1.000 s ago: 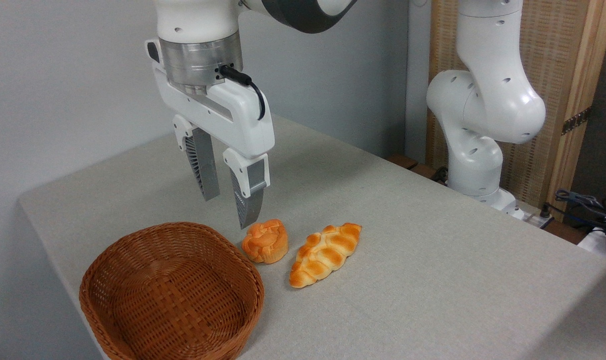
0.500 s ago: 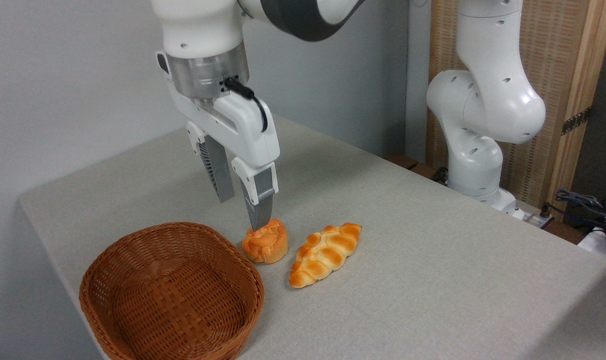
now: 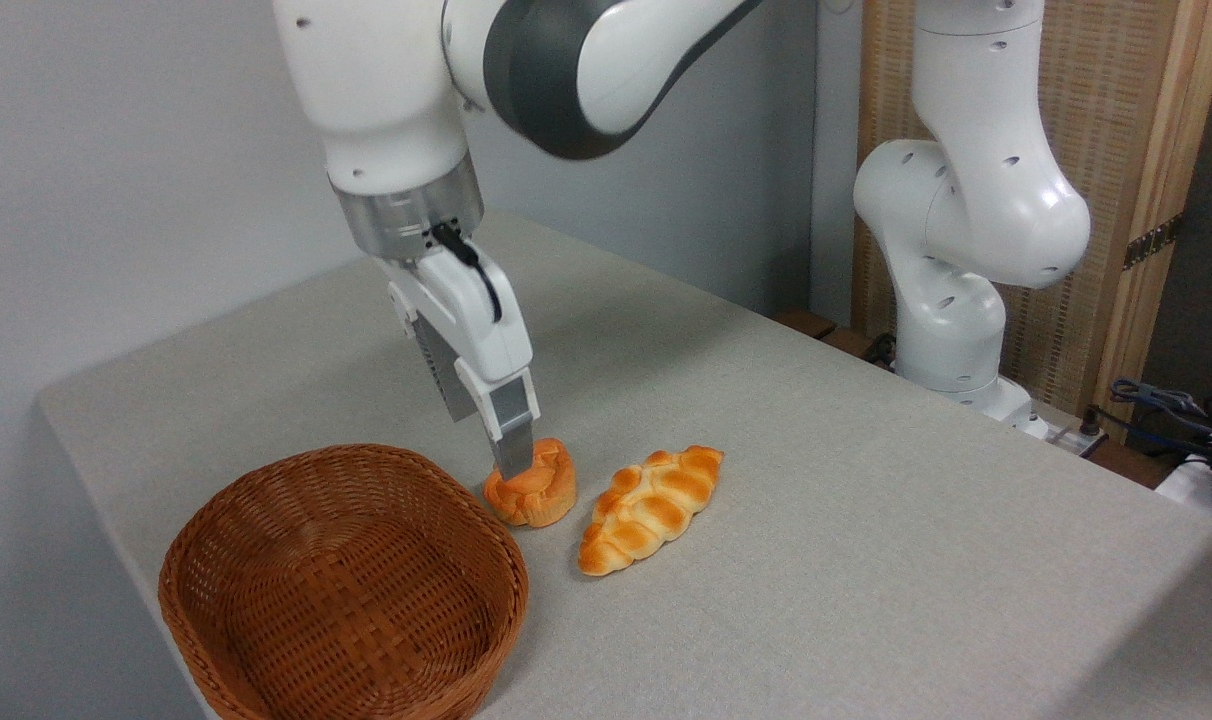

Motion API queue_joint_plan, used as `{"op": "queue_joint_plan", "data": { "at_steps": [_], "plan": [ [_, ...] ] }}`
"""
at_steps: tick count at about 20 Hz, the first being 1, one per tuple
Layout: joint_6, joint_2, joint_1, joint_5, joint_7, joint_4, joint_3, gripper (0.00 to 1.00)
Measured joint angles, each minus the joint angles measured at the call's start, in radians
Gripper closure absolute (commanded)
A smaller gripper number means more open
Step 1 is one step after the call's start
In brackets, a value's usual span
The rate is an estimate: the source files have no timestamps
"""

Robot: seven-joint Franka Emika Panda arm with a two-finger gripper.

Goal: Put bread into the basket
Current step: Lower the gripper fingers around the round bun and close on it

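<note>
Bread, a small round bun with a glossy orange folded top and paler ridged sides, sits on the table just right of the wicker basket, which holds nothing. Jaws stand spread, the near finger's tip at the bun's top left.

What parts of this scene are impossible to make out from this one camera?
- Tool: its far finger sits behind the near one, so the gap cannot be judged.
- Bun: its left top is covered by the tool.
- Basket: its bottom edge is cut off by the frame.
- Cables, far right: too small and cropped.
</note>
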Motion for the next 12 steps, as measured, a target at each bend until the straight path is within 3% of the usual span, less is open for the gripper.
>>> {"op": "queue_joint_plan", "data": {
  "at_steps": [12],
  "plan": [
    [0.05,-0.002,-0.003,0.0,0.035,-0.105,-0.061,0.0]
  ]
}}
